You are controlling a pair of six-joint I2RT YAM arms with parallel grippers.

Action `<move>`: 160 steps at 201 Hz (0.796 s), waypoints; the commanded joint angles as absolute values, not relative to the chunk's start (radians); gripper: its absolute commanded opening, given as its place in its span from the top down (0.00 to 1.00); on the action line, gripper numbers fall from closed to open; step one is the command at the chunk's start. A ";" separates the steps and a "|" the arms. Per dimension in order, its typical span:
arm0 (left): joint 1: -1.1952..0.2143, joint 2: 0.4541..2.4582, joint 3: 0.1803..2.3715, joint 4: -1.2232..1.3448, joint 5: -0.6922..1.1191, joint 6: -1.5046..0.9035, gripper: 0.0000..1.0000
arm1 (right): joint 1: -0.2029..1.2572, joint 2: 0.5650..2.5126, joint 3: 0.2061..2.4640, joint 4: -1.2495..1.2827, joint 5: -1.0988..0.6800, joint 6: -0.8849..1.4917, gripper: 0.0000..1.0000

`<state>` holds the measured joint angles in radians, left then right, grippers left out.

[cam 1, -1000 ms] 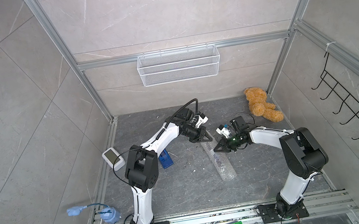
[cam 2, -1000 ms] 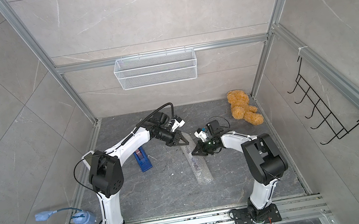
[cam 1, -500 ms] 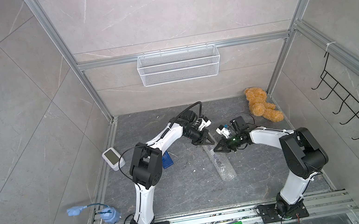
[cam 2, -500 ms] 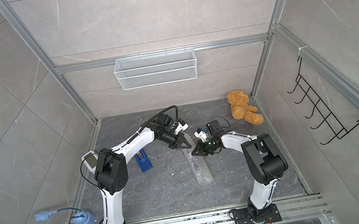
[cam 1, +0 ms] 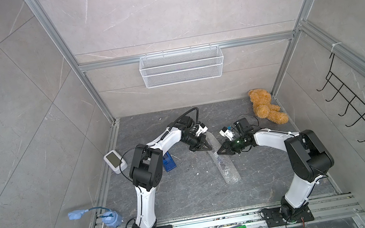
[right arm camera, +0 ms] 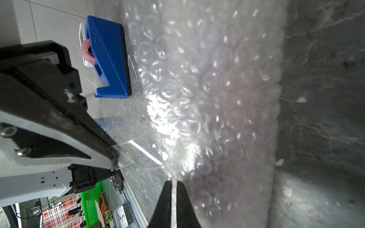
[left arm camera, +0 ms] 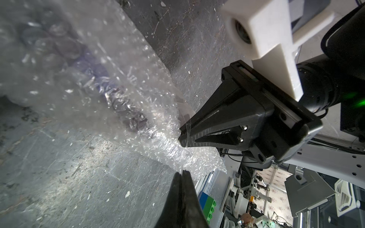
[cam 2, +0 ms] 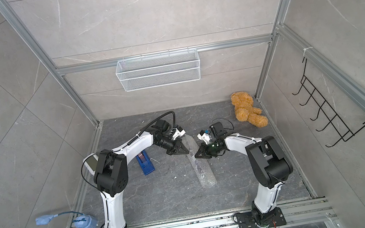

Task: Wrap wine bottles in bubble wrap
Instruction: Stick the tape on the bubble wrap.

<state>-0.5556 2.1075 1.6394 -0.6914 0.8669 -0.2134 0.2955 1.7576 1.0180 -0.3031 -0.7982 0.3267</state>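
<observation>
See wine bottle (left arm camera: 98,77) inside bubble wrap (cam 1: 224,163) roll, flat between your claws, long way running out from back wall (cam 1: 185,94). Your left claw (cam 1: 209,149) shut tight at wrap edge. Your right claw (cam 1: 219,152): tiny gap, hold unclear.

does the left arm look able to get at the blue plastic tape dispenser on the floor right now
Probably yes. The blue plastic tape dispenser lies uncovered just beside the left arm. The left gripper is shut at the clear bubble wrap roll, so it would have to pull back first.
</observation>
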 commanded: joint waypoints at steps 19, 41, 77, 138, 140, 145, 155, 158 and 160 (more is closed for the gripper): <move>-0.557 2.135 1.648 -0.672 0.889 -0.227 1.00 | 0.302 1.751 1.052 -0.400 -0.741 0.279 0.86; -0.556 2.143 1.651 -0.672 0.883 -0.230 1.00 | 0.302 1.750 1.058 -0.409 -0.735 0.276 0.84; -0.557 2.149 1.651 -0.672 0.878 -0.238 1.00 | 0.303 1.750 1.078 -0.445 -0.718 0.257 0.83; -0.558 2.161 1.654 -0.658 0.874 -0.253 1.00 | 0.303 1.744 1.120 -0.505 -0.682 0.232 0.80; -0.559 2.162 1.654 -0.657 0.874 -0.254 1.00 | 0.303 1.745 1.121 -0.507 -0.682 0.232 0.80; -0.560 2.164 1.654 -0.658 0.873 -0.255 1.00 | 0.304 1.744 1.125 -0.511 -0.680 0.230 0.80; -0.561 2.167 1.655 -0.658 0.876 -0.255 1.00 | 0.305 1.743 1.129 -0.518 -0.672 0.230 0.80; -0.560 2.166 1.656 -0.656 0.875 -0.255 1.00 | 0.305 1.743 1.131 -0.520 -0.672 0.229 0.80; -0.561 2.166 1.656 -0.656 0.874 -0.256 1.00 | 0.305 1.741 1.132 -0.521 -0.672 0.229 0.80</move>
<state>-0.5564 2.1487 1.6394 -0.6682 0.8658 -0.2432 0.2974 1.7576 1.1015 -0.4606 -0.7158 0.2565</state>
